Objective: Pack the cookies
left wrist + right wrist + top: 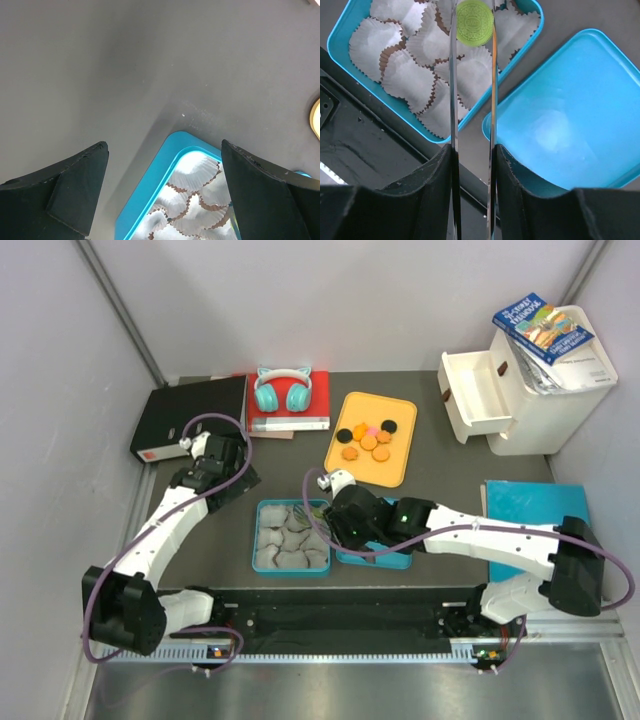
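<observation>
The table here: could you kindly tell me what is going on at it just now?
The right tool grips a green cookie above the tin of paper cups. The left tool hangs open over the table by the tin's corner. The other cookies lie on the tray, and the lid lies beside the tin.

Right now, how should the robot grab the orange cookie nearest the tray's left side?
Pinch its round edge on two opposite sides, coming straight down from above. The orange cookie lies flat on the yellow tray, with other cookies close beside it, so only its thin rim offers a grip.
</observation>
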Controlling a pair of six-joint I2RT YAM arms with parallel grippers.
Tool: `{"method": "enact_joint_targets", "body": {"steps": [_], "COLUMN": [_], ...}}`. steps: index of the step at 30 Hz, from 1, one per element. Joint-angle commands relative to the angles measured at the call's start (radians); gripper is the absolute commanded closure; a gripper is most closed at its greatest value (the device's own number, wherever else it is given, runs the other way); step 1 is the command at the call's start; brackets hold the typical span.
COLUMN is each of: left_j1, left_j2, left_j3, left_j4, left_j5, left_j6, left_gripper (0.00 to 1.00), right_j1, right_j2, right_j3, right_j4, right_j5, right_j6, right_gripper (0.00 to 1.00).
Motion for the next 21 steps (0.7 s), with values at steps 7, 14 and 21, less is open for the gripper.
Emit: {"method": "enact_joint_targets", "body": {"steps": [7, 14, 21], "left_j1": [0.005, 0.007, 0.008], "left_j2": [0.004, -0.002, 0.002], "left_j3": [-0.042, -0.052, -0.059], "left_j4": [0.037, 0.056, 0.057], "left_j5": [0.047, 0.058, 0.058], "left_j6": [-0.001, 0.013, 0.019], "left_gripper": [0.02, 0.02, 0.02], "right_j1": [0.014, 0.014, 0.014], "right_j2": [0.062, 0.099, 0.119], "right_j3": [0.116, 0.151, 0.178], "right_j4": [0.079, 0.067, 0.046], "right_j5": [-0.036, 0.007, 0.053], "right_j6": [-0.019, -0.035, -0.045], "right_gripper": [0.69, 0.68, 0.59]}}
